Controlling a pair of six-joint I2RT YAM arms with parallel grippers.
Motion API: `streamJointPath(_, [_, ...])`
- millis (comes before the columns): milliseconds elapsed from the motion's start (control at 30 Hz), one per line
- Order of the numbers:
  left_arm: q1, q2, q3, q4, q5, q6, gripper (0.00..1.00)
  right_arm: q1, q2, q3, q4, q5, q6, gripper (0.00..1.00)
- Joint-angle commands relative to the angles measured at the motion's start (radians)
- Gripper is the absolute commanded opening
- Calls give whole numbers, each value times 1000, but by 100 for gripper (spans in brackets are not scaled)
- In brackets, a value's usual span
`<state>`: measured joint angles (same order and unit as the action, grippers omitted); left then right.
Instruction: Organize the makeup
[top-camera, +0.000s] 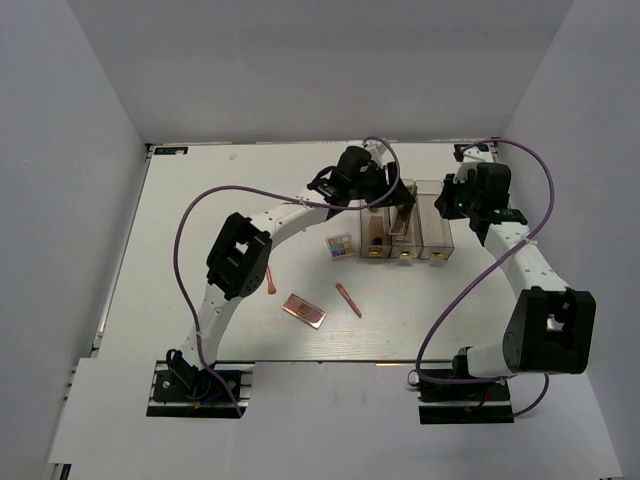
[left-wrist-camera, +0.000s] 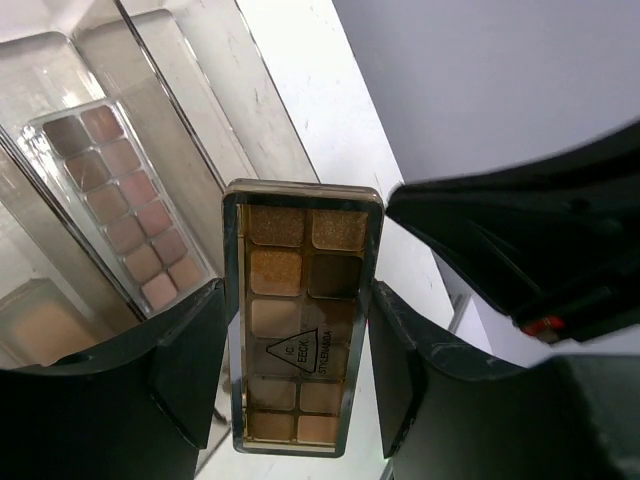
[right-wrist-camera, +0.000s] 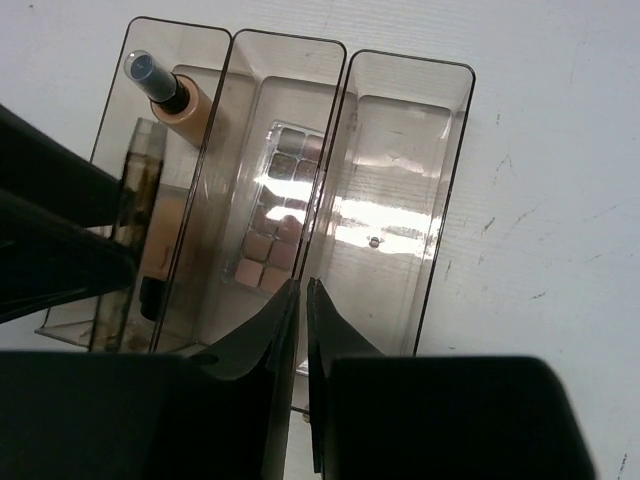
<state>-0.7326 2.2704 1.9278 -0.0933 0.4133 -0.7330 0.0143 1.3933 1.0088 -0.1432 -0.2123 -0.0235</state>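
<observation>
My left gripper (left-wrist-camera: 298, 335) is shut on a gold-brown eyeshadow palette (left-wrist-camera: 300, 260) and holds it upright over the middle compartment of the clear three-compartment box (top-camera: 437, 252). The left compartment holds a beige bottle with a dark cap (right-wrist-camera: 175, 95). A pink-brown palette (left-wrist-camera: 125, 205) lies in the middle compartment. My right gripper (right-wrist-camera: 303, 292) is shut on nothing, above the box. On the table lie a multicoloured palette (top-camera: 340, 245), a rose-gold palette (top-camera: 304, 311) and two coral sticks (top-camera: 348, 299), (top-camera: 270, 281).
The box stands at the back centre-right of the white table (top-camera: 200, 220). Its right compartment (right-wrist-camera: 395, 170) holds nothing. The loose makeup lies in front of the box, near the table's middle. White walls enclose the table.
</observation>
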Motion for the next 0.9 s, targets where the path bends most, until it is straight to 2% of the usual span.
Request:
streamJointPath(0, [-16, 1, 54, 85, -80, -34, 9, -2, -45, -15, 50, -4, 16, 13])
streamJointPath(200, [-36, 44, 73, 86, -180, -23, 10, -40, -62, -35, 54, -9, 16, 14])
streamJointPath(400, [-56, 69, 86, 110, -248, -26, 16, -48, -65, -42, 54, -16, 46, 16])
streamJointPath(533, [-56, 80, 96, 115, -257, -35, 29, -50, -63, -41, 54, -22, 46, 20])
streamJointPath(667, [-65, 98, 129, 99, -265, -28, 51, -51, -66, -42, 56, -29, 48, 25])
streamJointPath(767, [-65, 98, 131, 99, -271, -25, 57, -53, -68, -42, 53, -30, 46, 26])
streamJointPath(867, [-65, 98, 131, 69, -274, -20, 59, -53, -68, -44, 53, -32, 48, 27])
